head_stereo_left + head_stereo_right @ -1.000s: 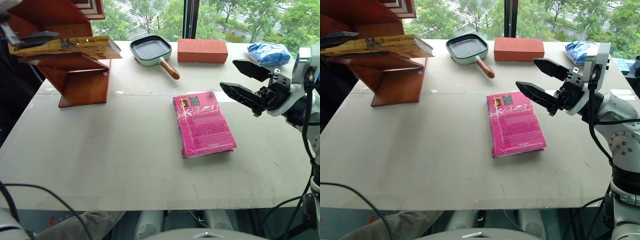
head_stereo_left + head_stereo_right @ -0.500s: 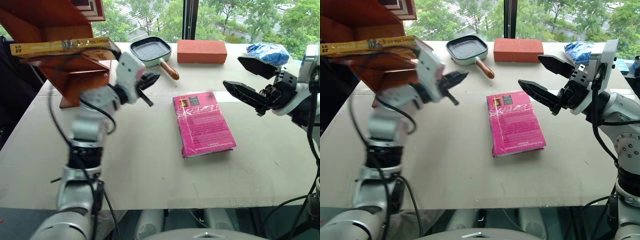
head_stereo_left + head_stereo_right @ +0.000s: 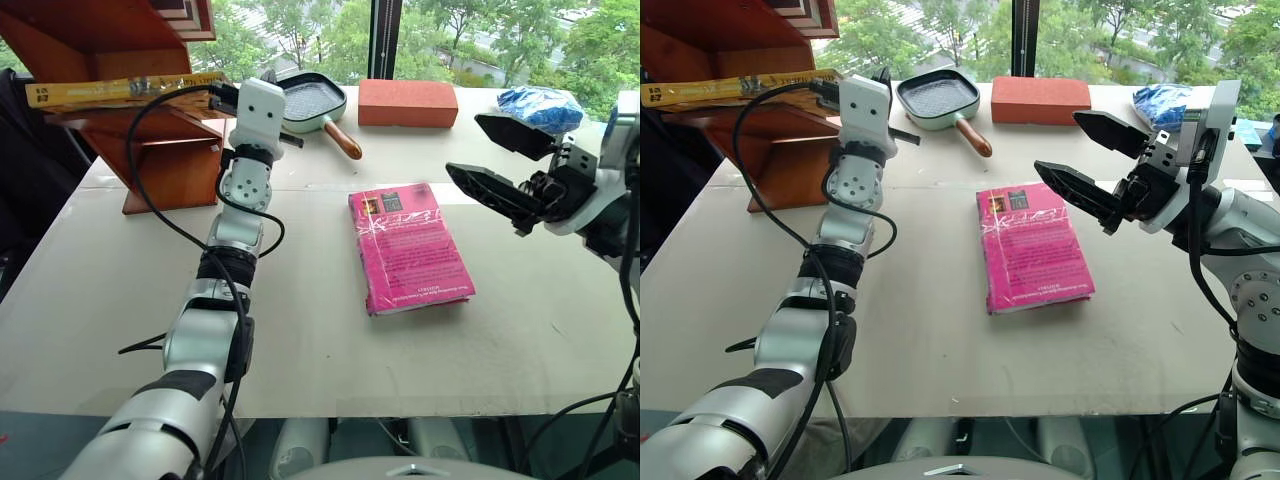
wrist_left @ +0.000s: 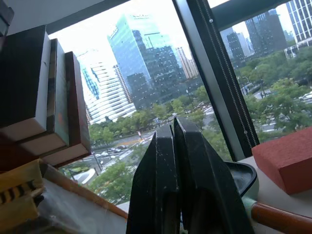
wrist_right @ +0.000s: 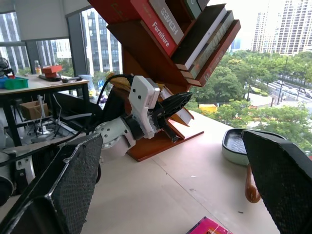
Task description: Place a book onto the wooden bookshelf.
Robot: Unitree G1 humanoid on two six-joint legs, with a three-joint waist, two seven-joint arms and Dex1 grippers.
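Book (image 3: 120, 91) on wooden bookshelf (image 3: 150, 150)

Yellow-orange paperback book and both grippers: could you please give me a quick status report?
Left gripper shut, empty, beside shelf. Right gripper open, empty, above table. Yellow-orange paperback book lying on reddish-brown wooden bookshelf. Nothing in the way.

The wooden bookshelf (image 3: 150, 150) is cut off by the upper edge in the head views, its higher boards out of frame. The book (image 3: 120, 90) has its near end covered by the left arm, and its lettering is too small to read. The blue bag (image 3: 538, 105) sits partly behind the right gripper (image 3: 490, 160).
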